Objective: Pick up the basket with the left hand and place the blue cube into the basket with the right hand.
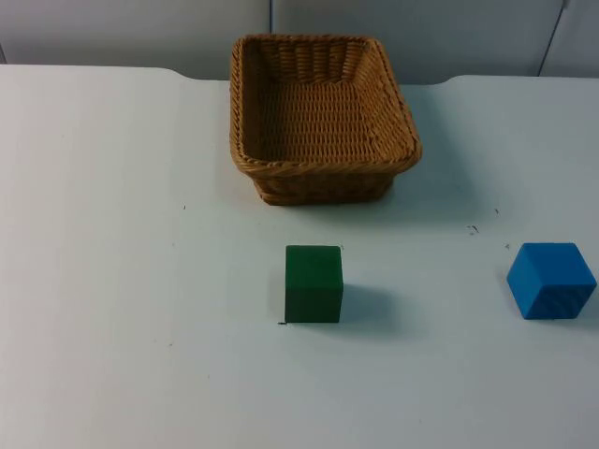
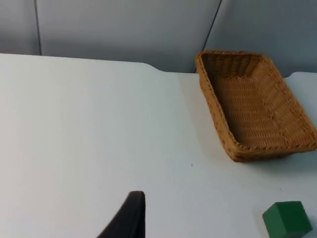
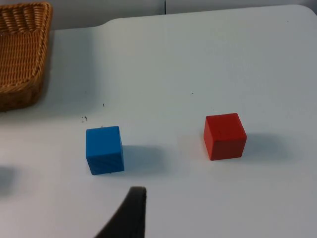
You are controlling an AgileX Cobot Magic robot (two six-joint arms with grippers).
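My left gripper (image 2: 130, 218) hangs above bare white table (image 2: 89, 129), one black fingertip of it in my left wrist view; I cannot tell from that whether it is wide or narrow, and it holds nothing that I can see. Ahead of it and well apart stands the wicker basket (image 2: 255, 106), upright on the table against the grey partition wall (image 2: 124, 27), with nothing inside. A green cube (image 2: 287, 219) sits nearer to me than the basket, apart from it. My right gripper (image 3: 129, 215) likewise hovers over the table, one fingertip in sight, its opening beyond my telling. Near it lies the blue cube (image 3: 104, 149), resting flat on the table, and beside that, apart from it, a red cube (image 3: 225, 136). In the top view the basket (image 1: 321, 117) stands at the far middle of the table, the green cube (image 1: 314, 283) just in front of it, and the blue cube (image 1: 551, 280) well off to my right.
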